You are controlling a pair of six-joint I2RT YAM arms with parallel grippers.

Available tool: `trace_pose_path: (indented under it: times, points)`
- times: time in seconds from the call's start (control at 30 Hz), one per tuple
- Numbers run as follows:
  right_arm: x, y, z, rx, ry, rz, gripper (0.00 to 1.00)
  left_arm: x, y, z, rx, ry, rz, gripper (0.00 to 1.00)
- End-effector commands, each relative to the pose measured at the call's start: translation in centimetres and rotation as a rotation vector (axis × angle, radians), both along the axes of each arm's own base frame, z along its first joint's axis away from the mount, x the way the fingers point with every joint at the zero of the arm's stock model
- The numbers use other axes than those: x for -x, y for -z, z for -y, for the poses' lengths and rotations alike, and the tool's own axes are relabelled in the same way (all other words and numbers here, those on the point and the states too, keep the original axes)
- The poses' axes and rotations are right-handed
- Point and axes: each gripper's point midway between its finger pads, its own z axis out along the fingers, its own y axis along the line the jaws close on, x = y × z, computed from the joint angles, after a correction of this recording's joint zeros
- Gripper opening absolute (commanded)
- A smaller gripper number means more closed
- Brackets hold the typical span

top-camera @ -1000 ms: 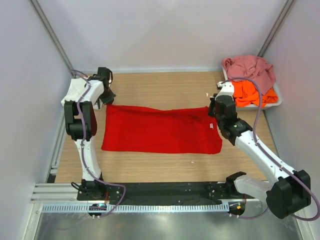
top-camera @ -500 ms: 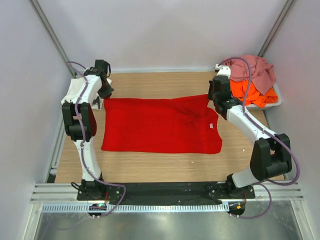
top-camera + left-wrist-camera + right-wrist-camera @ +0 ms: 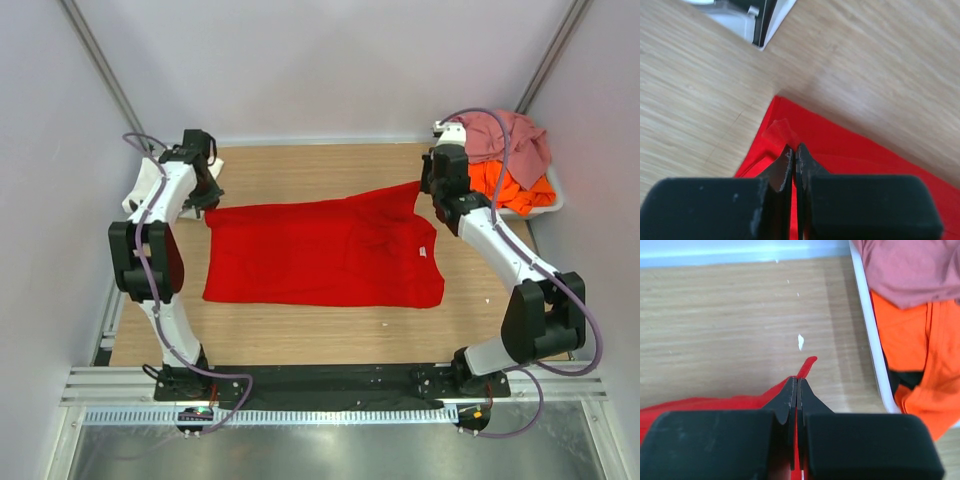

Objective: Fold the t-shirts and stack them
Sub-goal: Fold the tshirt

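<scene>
Wooden surface, red t-shirt spread out: left fingers clamped on one far corner, right fingers clamped on the other, cloth trailing back beneath both. Looks light, limp, likely to sag between them, so you grip hems at corners, pull taut

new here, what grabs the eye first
A bright red cloth t-shirt lies spread mid-table, its far corners pinched by the shut left gripper and right gripper. A dusty pink cloth tee heaped over an orange tee fills the pale plastic tray at far right.
</scene>
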Motion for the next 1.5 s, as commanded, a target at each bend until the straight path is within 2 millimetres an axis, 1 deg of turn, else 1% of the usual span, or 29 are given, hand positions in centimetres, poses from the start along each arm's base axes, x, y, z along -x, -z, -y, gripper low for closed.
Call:
trace_pose_path:
  times: [0.0, 0.07, 0.1, 0.13, 0.17, 0.23, 0.27, 0.33, 0.37, 0.47, 0.57, 0.63, 0.7, 0.73, 0.77, 0.8, 0.83, 0.87, 0.9, 0.93, 1.07, 1.13, 1.2, 1.27, 1.3, 1.33, 1.37, 1.43, 1.47]
  points:
    - [2.0, -1.5, 0.9, -0.006, 0.019, 0.054, 0.01, 1.2, -1.6, 0.2, -0.005, 0.016, 0.045, 0.0]
    - [2.8, -0.8, 1.3, -0.01, 0.038, 0.046, 0.01, 2.3, -0.9, 0.3, -0.01, 0.016, 0.028, 0.0]
    - [3.4, -0.5, 1.7, -0.008, 0.052, 0.043, 0.01, 2.6, -1.6, 0.3, -0.011, 0.015, 0.047, 0.0]
    - [3.7, -0.3, 1.9, -0.009, 0.063, 0.04, 0.01, 2.9, -1.4, 0.4, -0.013, 0.014, 0.049, 0.0]
    - [4.1, 0.0, 2.0, -0.009, 0.069, 0.03, 0.01, 3.7, -0.7, 0.4, -0.014, 0.011, 0.029, 0.0]
    - [4.9, 0.3, 2.2, -0.024, 0.079, 0.024, 0.01, 4.4, -0.5, 0.4, -0.012, 0.008, 0.033, 0.0]
    - [5.2, 0.5, 2.1, -0.034, 0.078, 0.023, 0.01, 4.9, 0.2, 0.4, -0.012, 0.008, 0.019, 0.0]
    - [6.2, 0.9, 2.2, -0.051, 0.082, 0.021, 0.01, 5.3, 0.5, 0.4, -0.014, 0.004, 0.014, 0.0]
    - [6.7, 1.6, 2.3, -0.053, 0.085, 0.008, 0.01, 5.7, 1.0, 0.3, -0.016, 0.004, 0.002, 0.0]
    - [7.7, 1.8, 2.5, -0.07, 0.092, 0.01, 0.01, 6.1, 1.5, 0.2, -0.026, 0.003, -0.015, 0.0]
    - [9.0, 2.6, 2.6, -0.104, 0.112, -0.012, 0.01, 6.6, 1.9, 0.2, -0.031, -0.001, -0.026, 0.0]
    - [10.1, 3.5, 2.7, -0.164, 0.156, -0.037, 0.01, 7.4, 2.6, 0.1, -0.035, -0.01, -0.042, 0.0]
    - [11.3, 4.9, 3.7, -0.186, 0.242, -0.059, 0.01, 8.0, 2.7, -0.1, -0.041, -0.017, -0.05, 0.02]
    - [11.9, 5.4, 4.5, -0.189, 0.3, -0.066, 0.01, 8.4, 2.9, -0.2, -0.044, -0.026, -0.056, 0.08]
    - [12.8, 5.9, 5.1, -0.227, 0.367, -0.07, 0.09, 9.1, 3.2, -0.3, -0.046, -0.026, -0.071, 0.26]
    - [13.7, 6.8, 6.0, -0.214, 0.423, -0.075, 0.27, 9.4, 2.6, -0.3, -0.048, -0.029, -0.05, 0.38]
    - [14.2, 7.2, 6.2, -0.222, 0.441, -0.073, 0.47, 9.7, 2.5, -0.5, -0.052, -0.036, -0.047, 0.63]
    - [14.5, 7.3, 6.5, -0.243, 0.463, -0.054, 0.69, 10.3, 2.5, -0.9, -0.07, -0.053, -0.047, 0.74]
    - [15.2, 7.4, 6.9, -0.242, 0.48, -0.037, 0.8, 10.5, 1.8, -1.1, -0.076, -0.063, -0.022, 0.82]
    - [15.5, 7.2, 7.1, -0.242, 0.486, -0.024, 0.85, 10.7, 1.4, -1.2, -0.083, -0.068, -0.011, 0.92]
    - [15.8, 5.6, 7.2, -0.268, 0.481, 0.029, 0.88, 10.6, -0.2, -1.2, -0.075, -0.086, 0.043, 0.94]
    - [15.5, 4.9, 6.2, -0.308, 0.428, 0.04, 0.86, 10.1, -1.0, -0.8, -0.045, -0.085, 0.089, 0.92]
    - [15.2, 5.1, 4.8, -0.35, 0.356, 0.034, 0.85, 9.6, -1.0, 0.2, -0.004, -0.068, 0.118, 0.9]
    - [14.3, 5.3, 2.4, -0.427, 0.25, 0.023, 0.82, 8.9, -0.4, 1.4, 0.014, -0.038, 0.14, 0.88]
    - [14.3, 6.2, 1.5, -0.449, 0.215, -0.002, 0.81, 8.7, 0.0, 2.0, 0.026, -0.021, 0.14, 0.87]
    - [13.8, 7.1, -0.1, -0.496, 0.161, -0.037, 0.8, 8.5, 0.5, 3.2, 0.032, 0.009, 0.144, 0.86]
    - [13.8, 8.0, -0.8, -0.512, 0.15, -0.07, 0.8, 8.4, 1.7, 3.7, 0.034, 0.02, 0.119, 0.85]
    - [13.5, 9.2, -2.5, -0.549, 0.12, -0.114, 0.79, 8.2, 3.1, 5.2, 0.037, 0.058, 0.101, 0.83]
    - [13.3, 10.9, -2.9, -0.542, 0.128, -0.168, 0.79, 8.1, 4.6, 5.6, 0.033, 0.067, 0.067, 0.82]
